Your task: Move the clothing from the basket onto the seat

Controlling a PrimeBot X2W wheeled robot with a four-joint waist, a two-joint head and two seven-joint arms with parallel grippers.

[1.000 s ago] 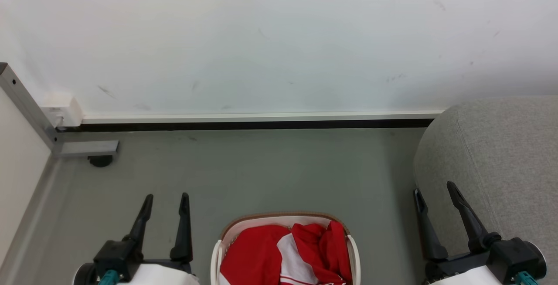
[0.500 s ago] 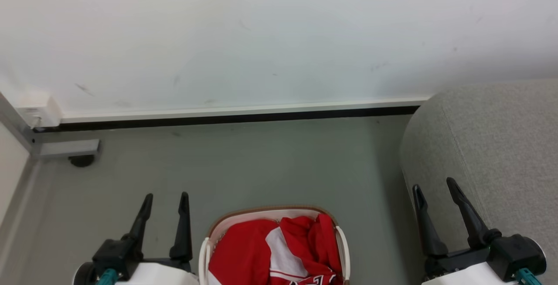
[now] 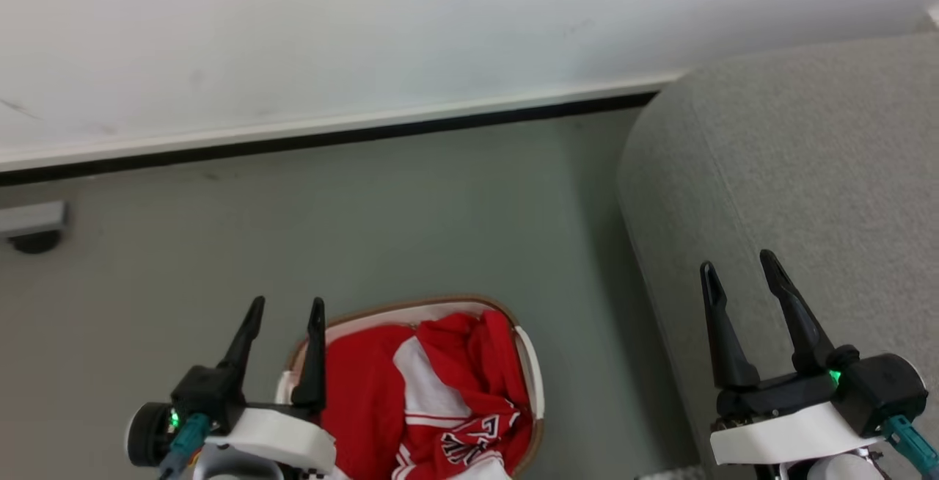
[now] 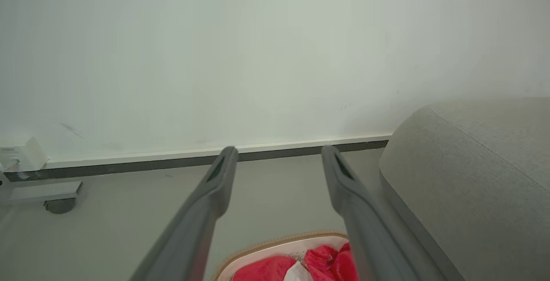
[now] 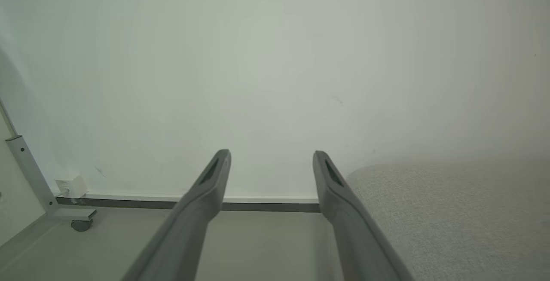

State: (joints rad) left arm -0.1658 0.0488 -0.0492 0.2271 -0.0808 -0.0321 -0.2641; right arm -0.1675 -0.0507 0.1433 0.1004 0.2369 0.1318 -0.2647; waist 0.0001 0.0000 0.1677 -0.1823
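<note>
The clothing (image 3: 359,392) lies in the basket (image 3: 533,373) on the floor (image 3: 403,208) near me. The seat (image 3: 792,172) stands to its right, with the wall (image 3: 367,25) far behind both.

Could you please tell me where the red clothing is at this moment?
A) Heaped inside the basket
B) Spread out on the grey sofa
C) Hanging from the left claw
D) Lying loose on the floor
A: the clothing lies bunched within the rim of the basket, and the left claw and right claw are both open, holding nothing.
</note>
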